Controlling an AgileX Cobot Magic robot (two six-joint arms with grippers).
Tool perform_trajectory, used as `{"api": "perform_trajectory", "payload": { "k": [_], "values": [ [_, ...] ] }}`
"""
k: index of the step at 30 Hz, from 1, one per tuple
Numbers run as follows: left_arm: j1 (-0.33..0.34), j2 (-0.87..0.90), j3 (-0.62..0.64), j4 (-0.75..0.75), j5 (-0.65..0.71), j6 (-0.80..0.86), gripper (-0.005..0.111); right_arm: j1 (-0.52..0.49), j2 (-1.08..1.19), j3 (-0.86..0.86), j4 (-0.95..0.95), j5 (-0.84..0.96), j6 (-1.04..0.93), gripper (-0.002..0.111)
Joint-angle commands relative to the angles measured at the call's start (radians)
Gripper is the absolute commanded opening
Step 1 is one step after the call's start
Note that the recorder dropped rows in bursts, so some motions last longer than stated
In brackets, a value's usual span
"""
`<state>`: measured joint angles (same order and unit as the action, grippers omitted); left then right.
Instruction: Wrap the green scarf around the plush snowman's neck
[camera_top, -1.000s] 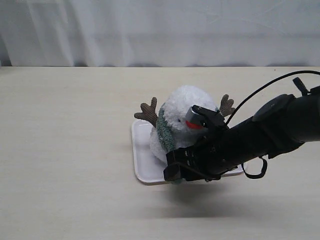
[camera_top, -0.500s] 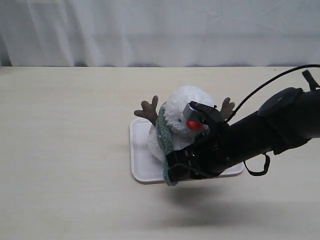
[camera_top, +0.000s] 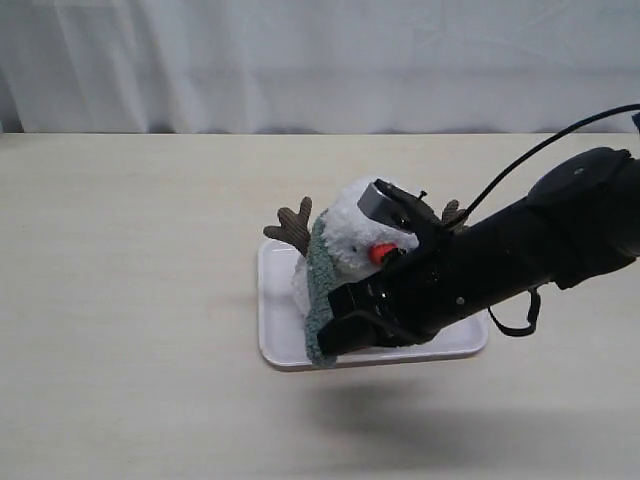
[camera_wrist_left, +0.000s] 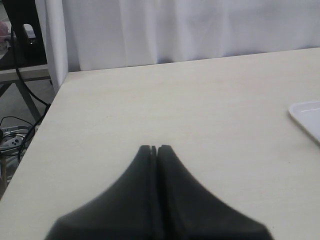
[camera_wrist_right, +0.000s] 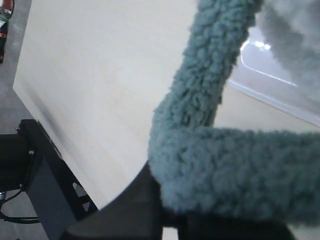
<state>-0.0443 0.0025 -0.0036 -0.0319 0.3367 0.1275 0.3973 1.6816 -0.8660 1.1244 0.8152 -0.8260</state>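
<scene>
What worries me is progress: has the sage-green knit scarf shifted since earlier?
Yes: the green scarf swung toward the left end of the white rectangular tray.

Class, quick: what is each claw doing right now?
Left claw: closed, holding nothing.
Right claw: closed on the green scarf.

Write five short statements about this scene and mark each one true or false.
1. The right gripper is shut on the fuzzy sage-green knit scarf. True.
2. The fluffy white plush snowman sits on bare table. False: it sits in the white rectangular tray.
3. The left gripper is open. False: its jaws are shut, holding nothing.
4. The scarf runs down the snowman's side. True.
5. The snowman's cone nose is blue. False: it is orange.
</scene>
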Motion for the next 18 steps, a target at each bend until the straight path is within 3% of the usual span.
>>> {"api": "perform_trajectory", "payload": {
  "k": [1,13,18],
  "values": [
    [0.005,-0.003,0.004,-0.007,-0.014,0.001,0.000,-0.002,-0.027,-0.066,-0.052,0.074,0.018,0.004],
    [0.005,-0.003,0.004,-0.007,-0.014,0.001,0.000,-0.002,-0.060,-0.133,-0.699,0.068,0.494,0.004],
    [0.005,-0.003,0.004,-0.007,-0.014,0.001,0.000,-0.002,-0.060,-0.106,-0.775,0.016,0.539,0.004]
  ]
}}
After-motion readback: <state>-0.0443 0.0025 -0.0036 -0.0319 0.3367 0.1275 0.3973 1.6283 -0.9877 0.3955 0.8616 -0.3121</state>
